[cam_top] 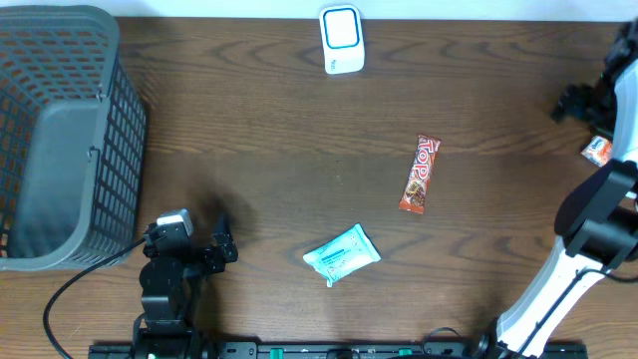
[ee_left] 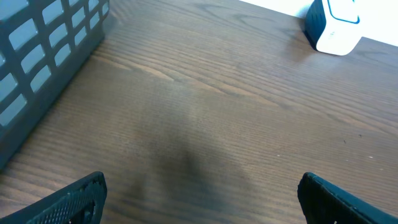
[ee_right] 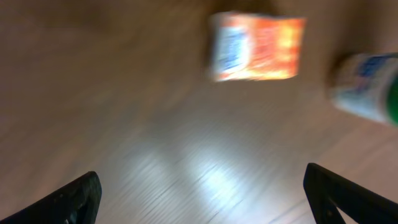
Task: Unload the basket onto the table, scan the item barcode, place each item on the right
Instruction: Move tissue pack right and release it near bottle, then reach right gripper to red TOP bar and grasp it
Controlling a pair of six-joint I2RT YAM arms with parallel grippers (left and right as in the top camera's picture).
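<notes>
Two claws stand released, gripping nothing. The left gripper (ee_left: 202, 199) hangs over the wood-grain table (cam_top: 299, 130) at its near edge, near a grey plastic mesh basket (cam_top: 60, 150). To its right a crinkled teal packet (cam_top: 342, 253) lies flat. Farther in, mid-table, lies the glossy red candy bar (cam_top: 420, 175), white lettering up, its long axis near-to-far with the far end tipped slightly right. The right gripper (ee_right: 202, 193) is above a blurred orange packet (ee_right: 258, 46) at the right edge. A rounded white barcode scanner (cam_top: 341, 40) sits farthest.
</notes>
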